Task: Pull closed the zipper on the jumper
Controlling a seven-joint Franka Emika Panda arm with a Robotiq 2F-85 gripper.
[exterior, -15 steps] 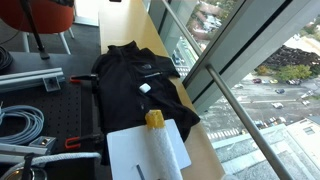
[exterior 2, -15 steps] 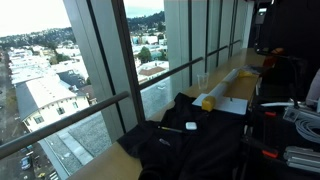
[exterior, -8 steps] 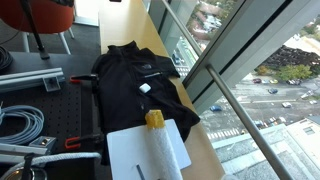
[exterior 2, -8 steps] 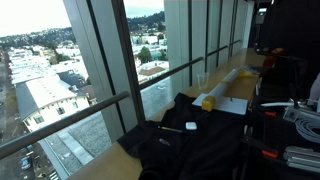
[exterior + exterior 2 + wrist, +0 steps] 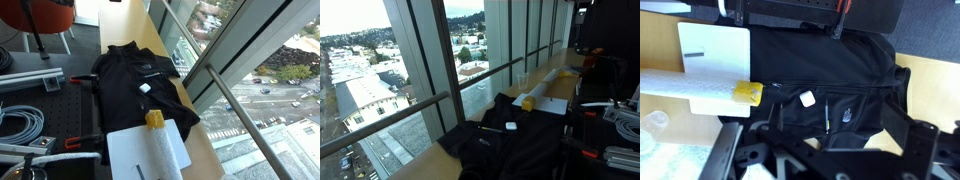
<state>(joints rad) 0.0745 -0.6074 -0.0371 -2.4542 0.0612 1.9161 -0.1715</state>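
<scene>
No shift since earlier: jumper (image 5: 140, 85) flat, chest marks (image 5: 807, 98) unreadable, gripper open.

2 exterior views from opposite ends, wrist overhead; jumper (image 5: 135, 88) in all.

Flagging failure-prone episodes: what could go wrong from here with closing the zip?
The zipper barely stands out from the black jumper, so the jaws may pinch fabric instead. The jumper lies loose, so pulling may drag it. The yellow cap by its hem could get knocked.
</scene>
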